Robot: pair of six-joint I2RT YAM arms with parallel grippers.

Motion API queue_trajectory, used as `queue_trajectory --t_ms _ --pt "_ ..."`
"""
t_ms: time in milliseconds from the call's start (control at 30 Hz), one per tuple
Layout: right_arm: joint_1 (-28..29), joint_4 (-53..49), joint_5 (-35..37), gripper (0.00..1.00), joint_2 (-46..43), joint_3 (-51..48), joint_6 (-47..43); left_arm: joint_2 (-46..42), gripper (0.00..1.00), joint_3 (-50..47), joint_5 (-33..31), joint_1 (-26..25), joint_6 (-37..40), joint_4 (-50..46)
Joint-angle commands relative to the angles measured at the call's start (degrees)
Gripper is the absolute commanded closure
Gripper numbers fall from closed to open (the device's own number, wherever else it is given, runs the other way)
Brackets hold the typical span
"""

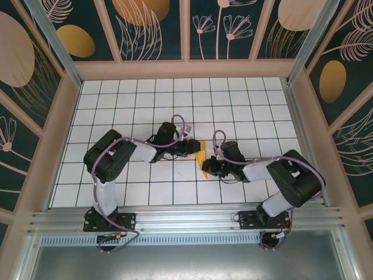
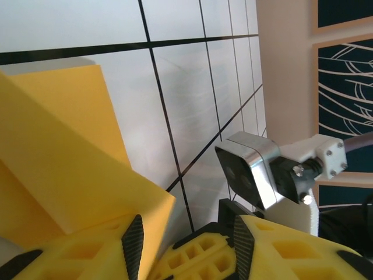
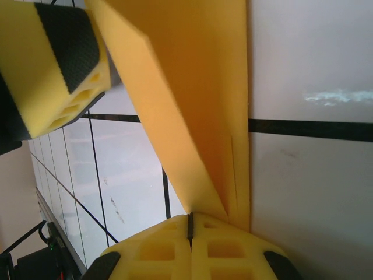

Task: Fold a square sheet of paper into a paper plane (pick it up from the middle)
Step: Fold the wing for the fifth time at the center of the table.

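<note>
white gridded table (image 1: pixel 134 111) under both arms. near: right gripper (image 3: pixel 189 228) clenched on folded square sheet of paper (image 3: pixel 192 116), mid-table, flap standing off tiles. farther: left gripper (image 2: pixel 186 238) jaws parted, flap edge beside one finger. judgement: hold right pinch firm, press crease flat with left.

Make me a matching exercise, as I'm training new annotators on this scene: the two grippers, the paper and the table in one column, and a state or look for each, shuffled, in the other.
Column one:
1. left gripper
2. right gripper
3. paper
4. table

Column two:
A. white tiles with black lines
B. jaws closed
C. orange-yellow, folded
D. jaws apart

Pairs: 1-D, 2-B, 3-C, 4-A
</note>
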Motion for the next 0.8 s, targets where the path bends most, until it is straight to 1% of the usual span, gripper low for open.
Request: queue_trajectory --t_ms 0,67,100,300,433,600,767 --pt "-0.31 -4.14 2.29 0.96 1.6 -1.84 -0.11 -4.24 0.53 -2.33 -2.69 -0.17 -1.77 3.83" --pt "-0.33 -4.44 2.19 0.96 1.66 -1.62 -0.23 -6.12 0.53 -4.35 -4.87 -0.2 -2.38 5.52" --pt "-0.28 -4.4 2.21 0.96 1.59 -1.58 -0.21 -6.49 0.52 -4.82 -4.81 -0.29 -2.69 6.12" --pt "-0.27 -5.02 2.38 0.96 1.32 -1.37 -0.46 -4.4 0.53 -3.93 0.93 -1.43 -4.19 11.68" --pt "-0.32 -5.15 2.47 0.96 0.98 -1.46 -0.38 -1.53 0.53 -1.4 2.57 -1.91 -4.51 11.63" --pt "-0.29 -5.19 2.5 0.96 0.71 -1.46 -0.47 2.25 0.53 1.37 2.97 -2.4 -4.56 10.17" --pt "-0.33 -5.24 2.3 0.96 0.64 -1.15 -0.58 4.97 0.53 2.64 0.38 -2.45 -2.08 7.23"
